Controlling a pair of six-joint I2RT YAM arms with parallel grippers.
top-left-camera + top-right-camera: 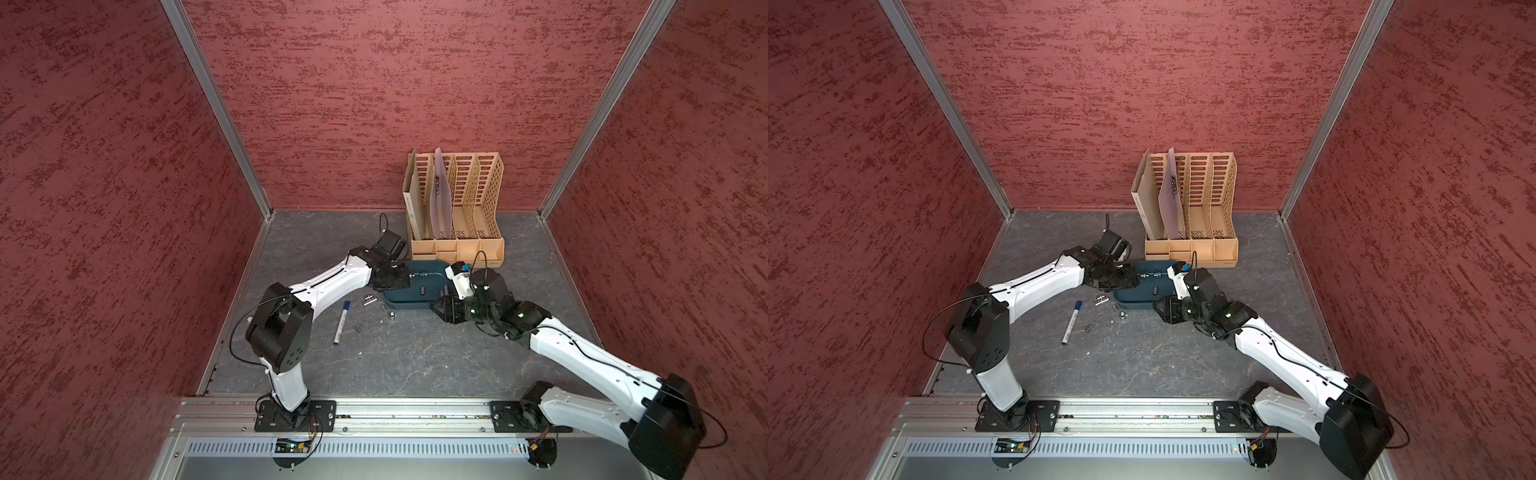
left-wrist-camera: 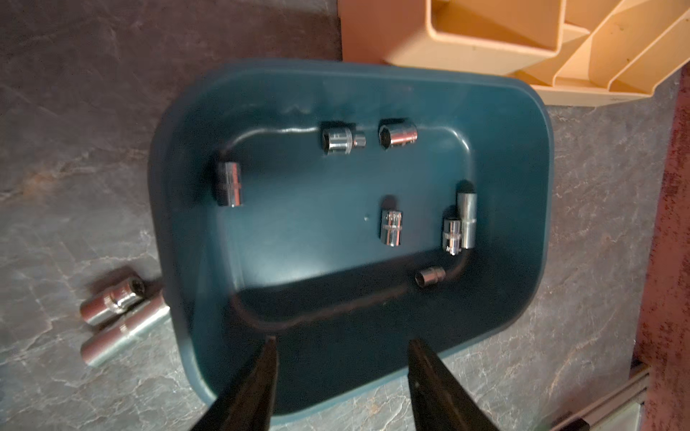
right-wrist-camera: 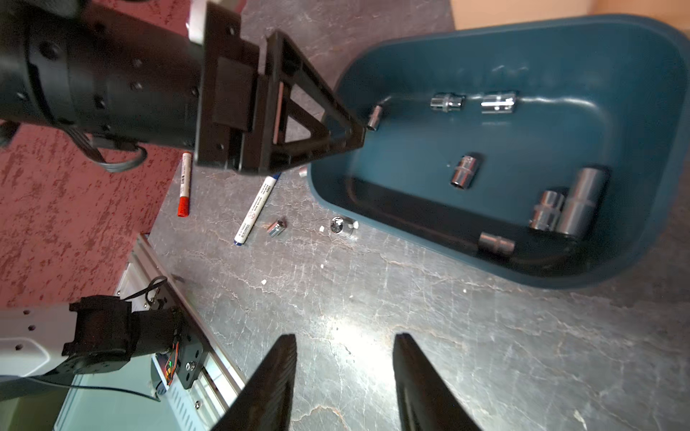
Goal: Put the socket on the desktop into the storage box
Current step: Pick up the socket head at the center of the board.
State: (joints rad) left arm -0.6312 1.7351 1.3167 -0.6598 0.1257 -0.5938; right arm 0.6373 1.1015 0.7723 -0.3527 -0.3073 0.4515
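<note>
The dark teal storage box (image 1: 409, 306) (image 1: 1133, 302) sits mid-desk and holds several chrome sockets (image 2: 391, 227) (image 3: 464, 171). One socket (image 2: 228, 184) (image 3: 375, 117) rests against the box's inner wall, just off my left fingertips. My left gripper (image 2: 343, 339) (image 1: 401, 277) hangs over the box's left end, open, with nothing between its fingers. More sockets lie on the desktop beside the box: a pair (image 1: 369, 300) (image 2: 112, 303) and single ones (image 1: 360, 328) (image 3: 340, 226). My right gripper (image 3: 345, 336) (image 1: 441, 309) is open and empty above bare desktop in front of the box.
A tall tan file rack (image 1: 457, 208) stands right behind the box. A blue marker (image 1: 340, 322) (image 3: 255, 209) and a red marker (image 3: 184, 186) lie on the desk to the left. Red walls enclose three sides; a metal rail (image 1: 374, 411) runs along the front.
</note>
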